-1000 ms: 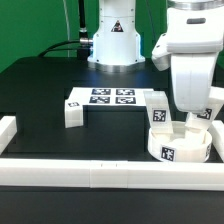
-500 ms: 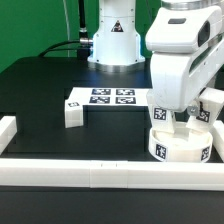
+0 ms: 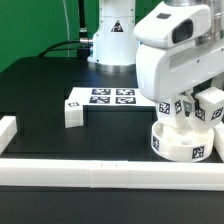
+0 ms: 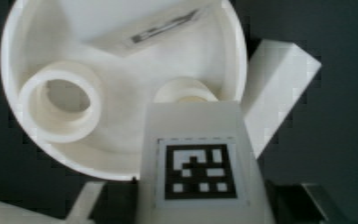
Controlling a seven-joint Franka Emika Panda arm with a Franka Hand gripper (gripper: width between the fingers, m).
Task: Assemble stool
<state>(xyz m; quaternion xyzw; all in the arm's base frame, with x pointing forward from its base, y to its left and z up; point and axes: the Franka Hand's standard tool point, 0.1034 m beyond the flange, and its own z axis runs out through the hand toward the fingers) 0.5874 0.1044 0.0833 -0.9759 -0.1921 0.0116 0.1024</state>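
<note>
The round white stool seat (image 3: 180, 143) stands at the exterior view's right, near the front rail. My gripper (image 3: 186, 120) hangs right over it, shut on a white tagged leg block (image 4: 197, 150). In the wrist view the block's far end meets the inside of the seat (image 4: 87, 45), next to a round socket (image 4: 60, 95). Dark fingers (image 4: 91, 203) flank the block on both sides. A second leg (image 3: 73, 108) lies on the black table at the left. A short rail piece sits just right of the seat, seen in the wrist view beyond the rim.
The marker board (image 3: 112, 97) lies flat at the middle back, before the robot's base (image 3: 112, 45). A long white rail (image 3: 100, 176) runs along the front edge and a short rail piece (image 3: 8, 130) sits at the left.
The hand has turned almost in place over the seat, still shut on the leg. It now hides the space behind the seat.
</note>
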